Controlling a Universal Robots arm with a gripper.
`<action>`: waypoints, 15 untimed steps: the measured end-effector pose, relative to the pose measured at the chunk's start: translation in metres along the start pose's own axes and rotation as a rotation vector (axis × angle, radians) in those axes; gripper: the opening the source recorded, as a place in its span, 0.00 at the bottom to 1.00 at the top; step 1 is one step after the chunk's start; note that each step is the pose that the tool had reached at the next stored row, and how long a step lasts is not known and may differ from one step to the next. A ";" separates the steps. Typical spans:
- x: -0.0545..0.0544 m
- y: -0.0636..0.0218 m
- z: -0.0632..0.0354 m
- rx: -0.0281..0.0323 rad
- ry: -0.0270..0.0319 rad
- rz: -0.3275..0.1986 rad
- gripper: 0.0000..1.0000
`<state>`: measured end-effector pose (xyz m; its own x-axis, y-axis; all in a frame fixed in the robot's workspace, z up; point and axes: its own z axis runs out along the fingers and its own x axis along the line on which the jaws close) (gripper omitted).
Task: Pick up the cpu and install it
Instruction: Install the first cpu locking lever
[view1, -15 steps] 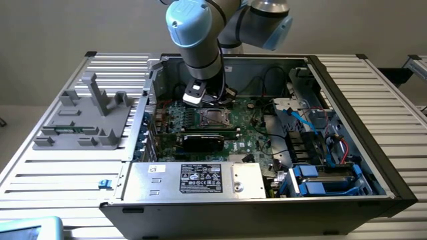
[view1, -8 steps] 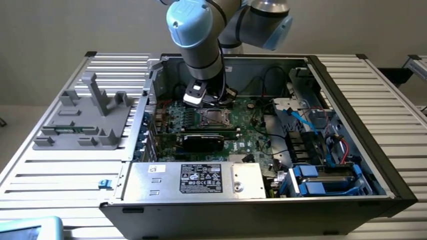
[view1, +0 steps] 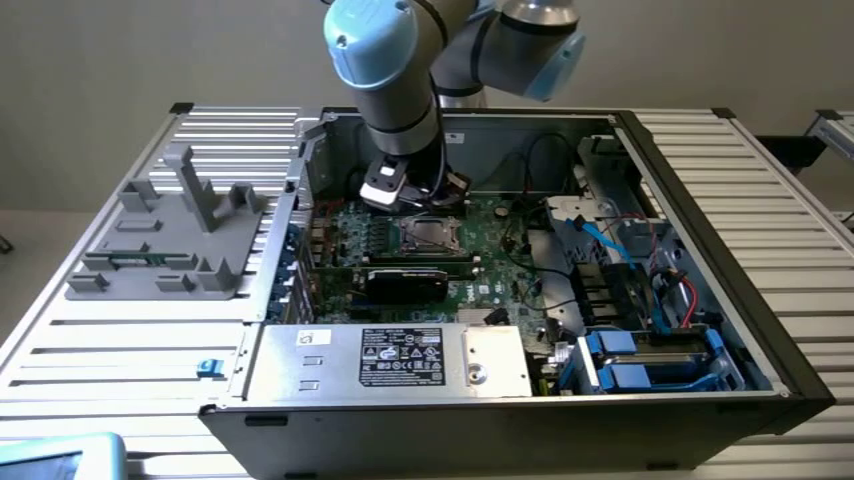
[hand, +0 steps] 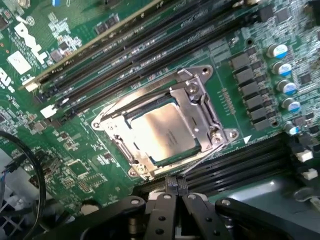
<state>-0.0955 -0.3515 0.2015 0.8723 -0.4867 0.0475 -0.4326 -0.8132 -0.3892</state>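
The cpu, a flat square chip with a dull silver top, lies inside the metal socket frame on the green motherboard. In the exterior view the cpu sits mid-board inside the open computer case. My gripper hangs just above and behind the socket. In the wrist view my gripper has its two black fingertips pressed together, shut and holding nothing, a short way off the socket's edge.
A large silver box with a black label fills the case's front. A black rectangular card lies beside the socket. Black memory slots flank it. Blue drive bays and cables crowd the exterior view's right. A grey fixture stands on the slatted table.
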 end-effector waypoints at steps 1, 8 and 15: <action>-0.004 0.0016 -0.0019 0.0000 0.0001 0.000 0.11; -0.031 0.0148 -0.0098 0.0015 0.0027 -0.001 0.11; -0.036 0.0183 -0.0075 0.0240 0.0402 -0.016 0.11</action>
<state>-0.1365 -0.3512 0.1996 0.8689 -0.4867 0.0905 -0.4128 -0.8133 -0.4101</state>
